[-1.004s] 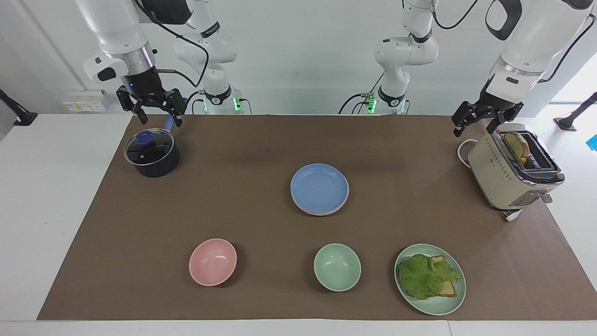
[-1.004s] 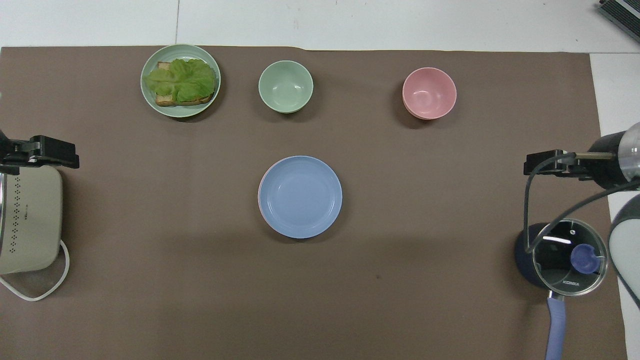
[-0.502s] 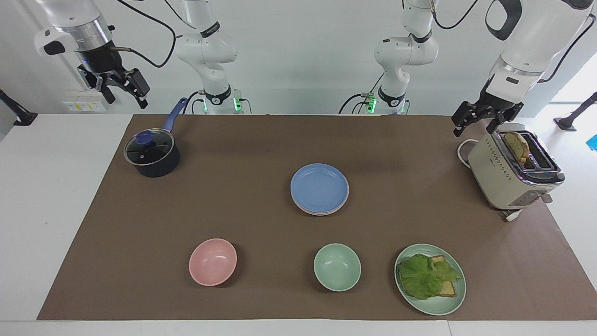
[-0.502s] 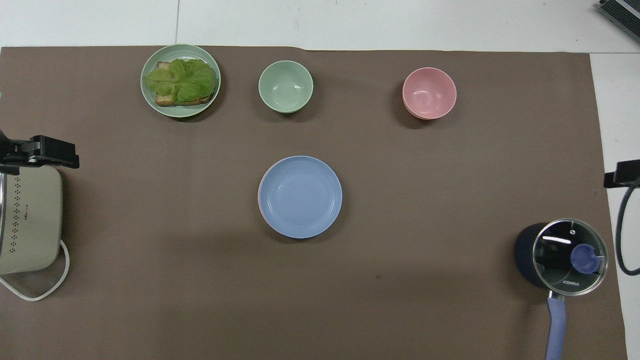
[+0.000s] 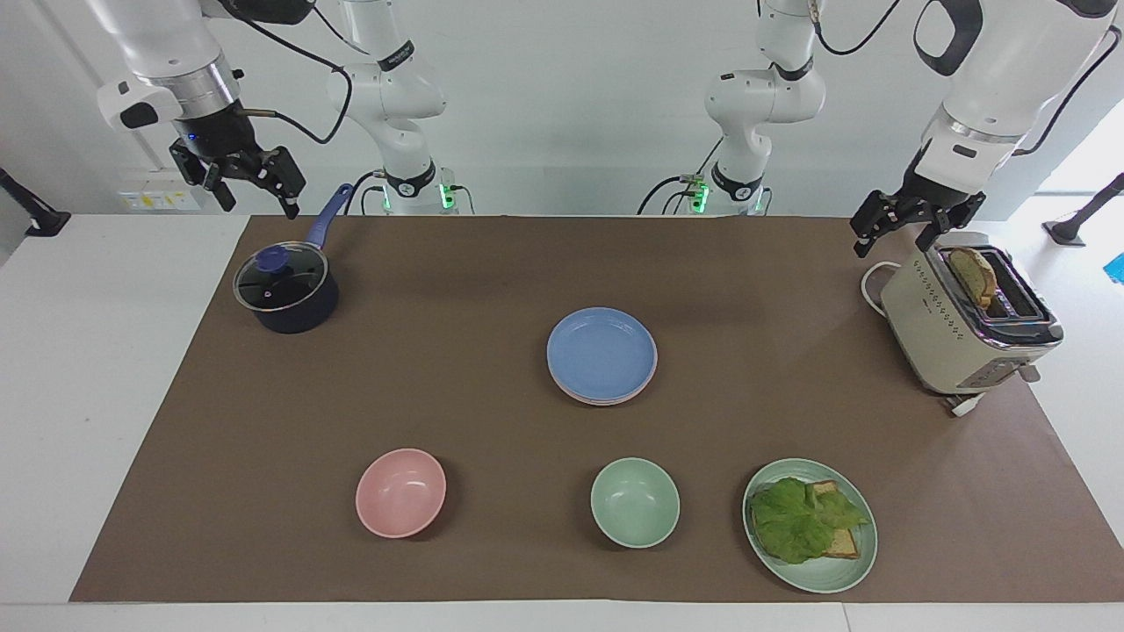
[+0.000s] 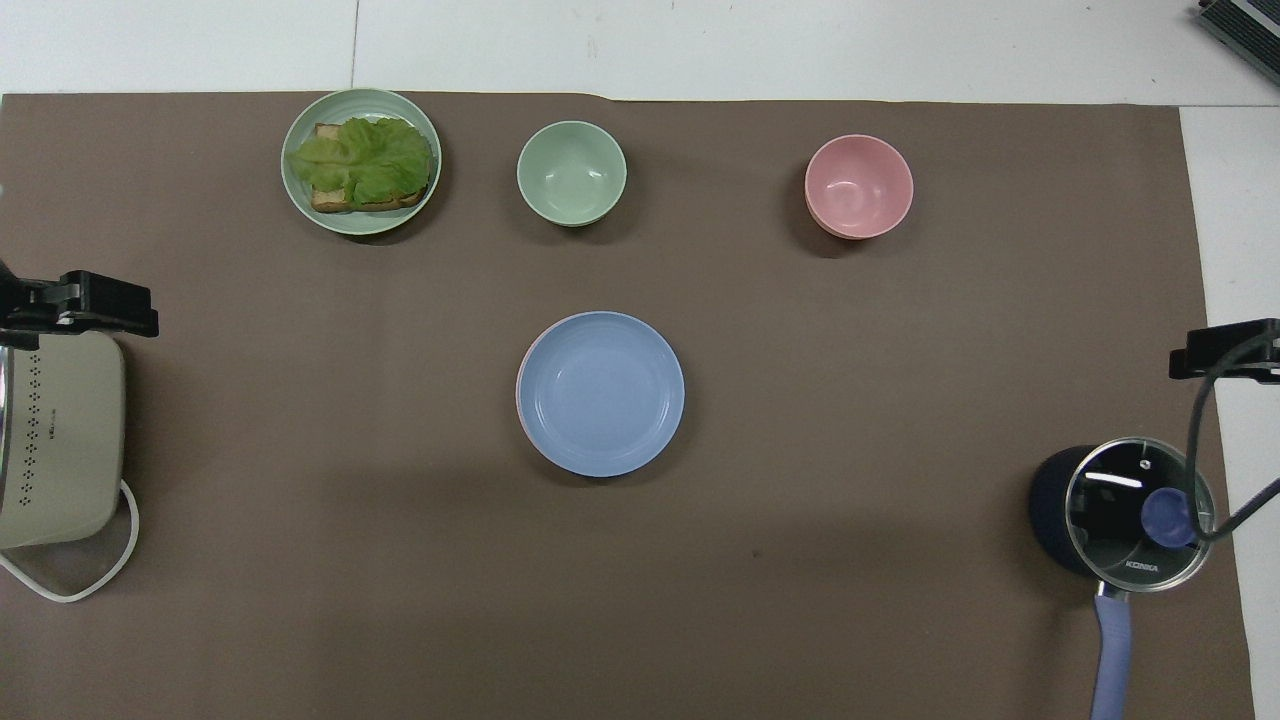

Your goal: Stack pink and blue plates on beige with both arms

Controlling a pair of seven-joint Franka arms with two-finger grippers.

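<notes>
The blue plate (image 5: 601, 353) (image 6: 600, 392) lies on top of a stack in the middle of the brown mat. Only a thin rim of the pink plate (image 5: 651, 376) (image 6: 519, 396) shows under it. The beige plate is hidden, and I cannot make it out beneath the two. My right gripper (image 5: 255, 204) (image 6: 1215, 360) hangs open and empty in the air by the saucepan at the right arm's end. My left gripper (image 5: 896, 243) (image 6: 100, 310) hangs open and empty over the toaster's end at the left arm's end. Both are well away from the stack.
A dark saucepan (image 5: 285, 290) with a glass lid and blue handle stands below the right gripper. A beige toaster (image 5: 966, 320) holds bread. Farther from the robots than the stack are a pink bowl (image 5: 400, 492), a green bowl (image 5: 635, 502) and a mint plate (image 5: 841, 575) with lettuce and bread.
The right gripper lifted from over the saucepan up and outward past the mat's edge, then came partly back down toward it. The left arm and the plates have not moved.
</notes>
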